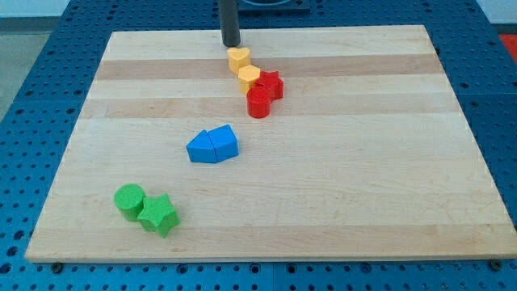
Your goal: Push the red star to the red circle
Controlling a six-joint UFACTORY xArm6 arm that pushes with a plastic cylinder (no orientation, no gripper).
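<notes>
The red star [271,84] lies near the view's top centre of the wooden board [347,178]. It touches the red circle [258,103], which sits just below and left of it. A yellow heart [237,58] and a yellow hexagon [248,78] lie in a line above and left of the red star, the hexagon touching it. My tip [232,45] stands just above the yellow heart, near the board's top edge, apart from the red blocks.
Two blue blocks [213,145] lie side by side left of the board's centre. A green circle [129,200] and a green star [157,215] touch each other at the view's bottom left.
</notes>
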